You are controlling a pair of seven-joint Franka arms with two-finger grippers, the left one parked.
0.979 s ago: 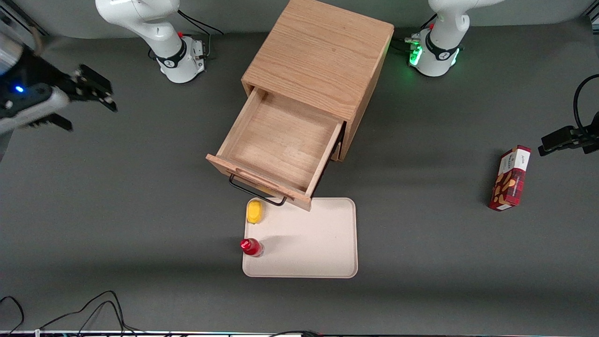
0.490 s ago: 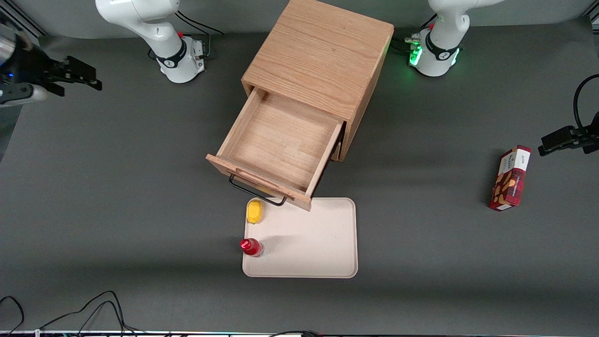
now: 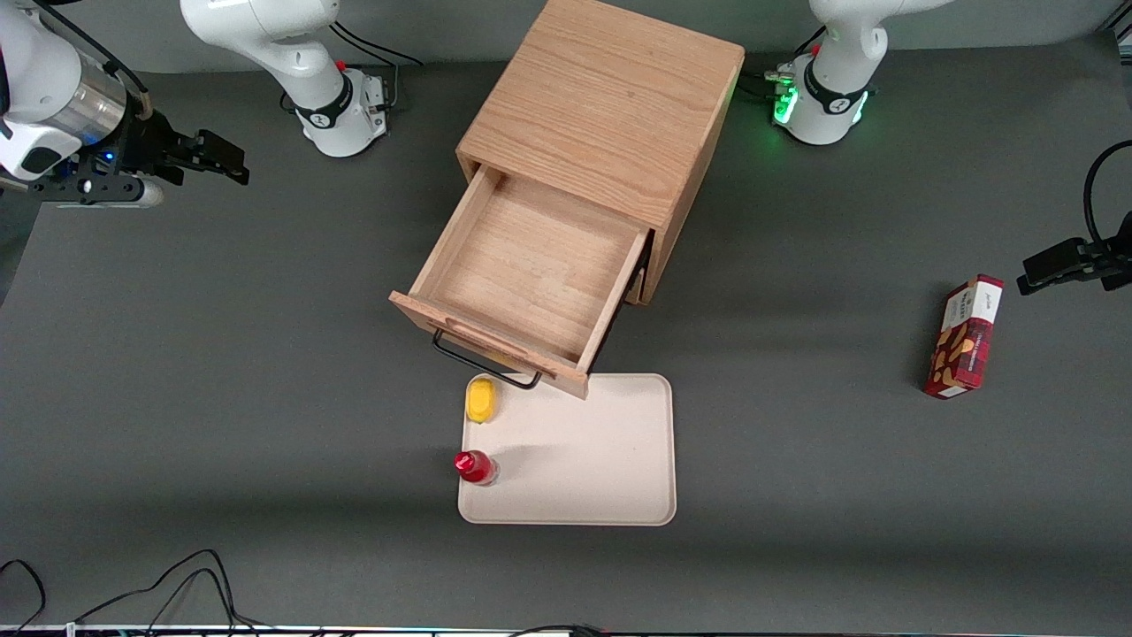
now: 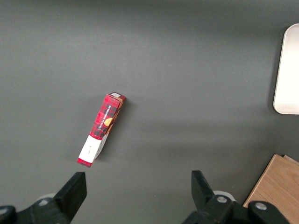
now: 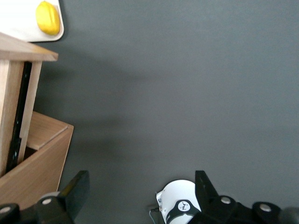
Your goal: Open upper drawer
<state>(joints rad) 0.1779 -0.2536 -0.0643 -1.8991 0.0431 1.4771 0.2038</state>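
Upper drawer [image 3: 531,274] of the oak cabinet [image 3: 610,106] stands pulled well out toward the front camera, its bare wooden floor exposed and nothing in it. Black wire handle [image 3: 482,360] hangs on the drawer front, just above the edge of the cream tray [image 3: 592,460].

Gripper [image 3: 217,164] hangs above the bare mat toward the working arm's end of the table, well apart from the cabinet. Fingers spread, nothing between them; the right wrist view confirms this, with both fingertips [image 5: 77,189] wide apart over dark mat.

Front view: yellow lemon-like object [image 3: 480,399] on the tray's corner just beside the handle; red-capped small bottle [image 3: 475,466] on the same tray edge, nearer the camera; red plaid box [image 3: 964,336] lying on the mat toward the parked arm's end.

Right wrist view adds the cabinet's side wall [image 5: 35,163] and the drawer's side with its dark slide rail [image 5: 19,116], plus the yellow object [image 5: 48,17] on the tray corner [image 5: 18,28].

Left wrist view shows the plaid box [image 4: 101,129], a strip of tray rim [image 4: 286,70] and a cabinet corner [image 4: 275,191]; drawer interior not visible there.
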